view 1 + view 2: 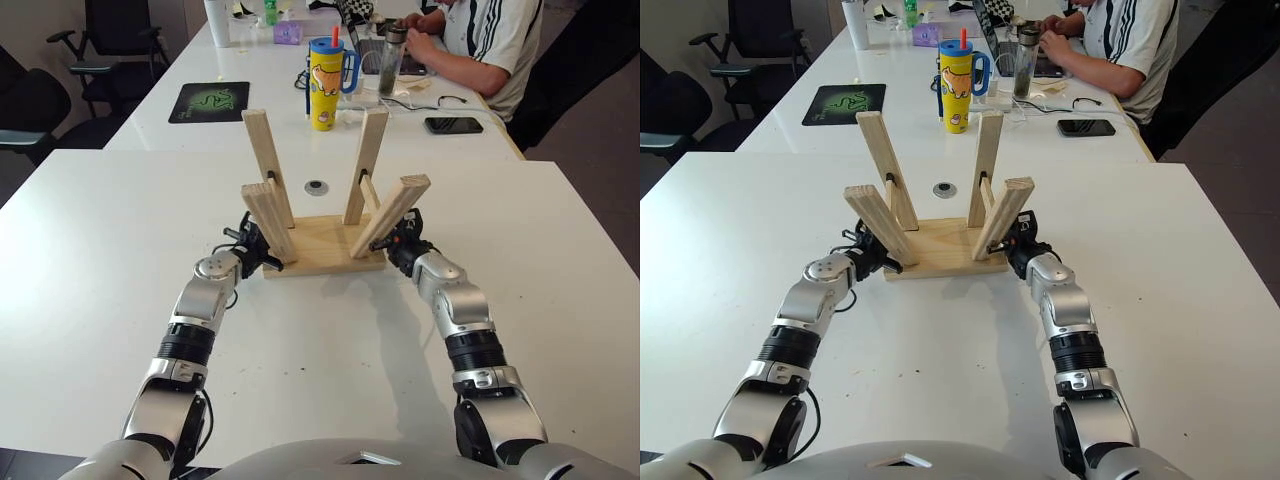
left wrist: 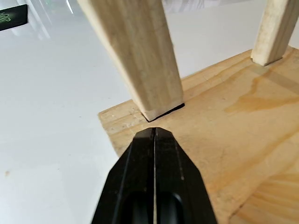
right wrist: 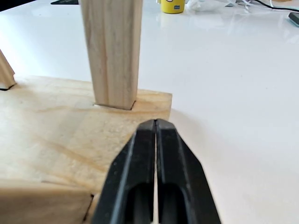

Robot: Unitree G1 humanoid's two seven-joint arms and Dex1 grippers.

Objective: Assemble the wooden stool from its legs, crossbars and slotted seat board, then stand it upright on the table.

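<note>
showing: stool inverted on the table, seat board flat, four legs slotted upward.
left gripper: fingers pressed together, empty, at the board's near-left corner.
right gripper: closed likewise, at the near-right corner.
handling: judged rigid, light, smooth wood; joints possibly loose; best held by the board edges when turned.
</note>
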